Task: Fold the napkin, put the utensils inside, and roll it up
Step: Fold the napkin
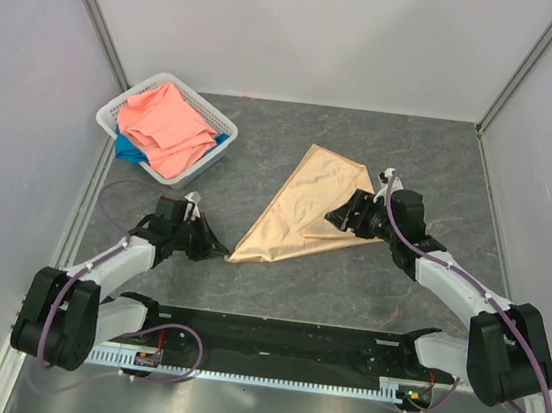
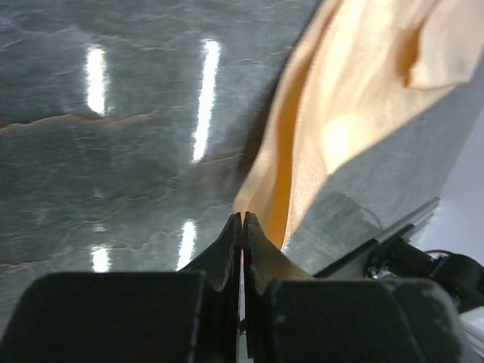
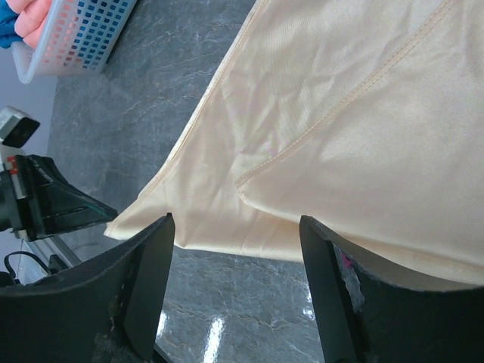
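The napkin (image 1: 306, 205), peach-gold satin, lies folded into a long triangle in the middle of the table, its narrow corner pointing near-left. My left gripper (image 1: 220, 251) sits at that corner. In the left wrist view the left gripper (image 2: 242, 218) has its jaws pressed together, and the napkin (image 2: 340, 113) runs right into their tips. My right gripper (image 1: 336, 218) hovers over the triangle's right edge. In the right wrist view the right gripper (image 3: 235, 221) stands open, wide, above the napkin (image 3: 318, 113), holding nothing. The utensils are out of view.
A white basket (image 1: 116, 111) at the back left holds a coral-pink cloth (image 1: 165, 127) over a blue cloth (image 1: 127, 151). The basket (image 3: 76, 38) also shows in the right wrist view. Pale walls close off the left, back and right sides.
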`<state>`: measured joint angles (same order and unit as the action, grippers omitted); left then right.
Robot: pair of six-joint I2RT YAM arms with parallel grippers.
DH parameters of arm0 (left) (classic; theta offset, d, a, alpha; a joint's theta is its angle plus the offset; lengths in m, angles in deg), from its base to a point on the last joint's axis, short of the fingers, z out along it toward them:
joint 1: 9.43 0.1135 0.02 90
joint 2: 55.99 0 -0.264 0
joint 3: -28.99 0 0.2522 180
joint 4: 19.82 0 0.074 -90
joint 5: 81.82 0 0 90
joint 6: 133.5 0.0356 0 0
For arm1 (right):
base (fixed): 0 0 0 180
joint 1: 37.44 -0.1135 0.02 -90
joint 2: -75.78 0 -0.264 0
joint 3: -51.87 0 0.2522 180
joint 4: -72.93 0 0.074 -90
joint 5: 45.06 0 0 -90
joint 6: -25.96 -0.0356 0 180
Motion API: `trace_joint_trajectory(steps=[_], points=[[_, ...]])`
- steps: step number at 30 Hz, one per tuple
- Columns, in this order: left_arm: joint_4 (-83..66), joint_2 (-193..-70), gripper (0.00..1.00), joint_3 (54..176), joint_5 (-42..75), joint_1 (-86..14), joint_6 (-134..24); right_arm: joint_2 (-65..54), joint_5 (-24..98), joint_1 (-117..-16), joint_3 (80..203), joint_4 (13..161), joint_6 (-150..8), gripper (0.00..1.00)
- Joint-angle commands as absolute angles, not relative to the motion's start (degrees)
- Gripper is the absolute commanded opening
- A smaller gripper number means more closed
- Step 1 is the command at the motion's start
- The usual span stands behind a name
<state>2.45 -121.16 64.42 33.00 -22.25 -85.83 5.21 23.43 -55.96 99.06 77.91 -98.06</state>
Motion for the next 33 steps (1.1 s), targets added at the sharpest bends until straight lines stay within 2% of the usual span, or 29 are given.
trace_joint_trajectory(steps=[1, 6, 10, 15, 18, 26, 33], points=[[4.0, -117.4, 0.02, 68.6, 38.3, -22.0, -88.7, 5.3, 24.4, -55.9, 99.2, 77.7, -96.5, 0.75], [5.6, -115.8, 0.02, 71.5, 41.0, -22.0, -89.7, 4.8, 24.5, -57.1, 99.6, 78.2, -95.2, 0.75], [5.7, -117.3, 0.02, 75.1, 44.1, -22.0, -89.9, 3.1, 24.9, -61.8, 101.3, 79.2, -92.9, 0.73], [6.0, -118.5, 0.02, 77.0, 45.4, -22.1, -89.6, -3.0, 27.1, -67.8, 103.3, 78.4, -92.7, 0.58], [6.2, -118.5, 0.02, 77.3, 45.9, -22.0, -89.2, -6.9, 27.5, -71.6, 103.9, 73.2, -94.9, 0.54], [7.2, -118.3, 0.02, 77.1, 46.1, -22.1, -87.7, -20.1, 29.7, -80.9, 112.5, 63.8, -100.4, 0.48], [7.6, -118.0, 0.02, 78.2, 45.6, -22.1, -87.2, -26.4, 29.5, -86.7, 119.1, 63.7, -101.7, 0.44]])
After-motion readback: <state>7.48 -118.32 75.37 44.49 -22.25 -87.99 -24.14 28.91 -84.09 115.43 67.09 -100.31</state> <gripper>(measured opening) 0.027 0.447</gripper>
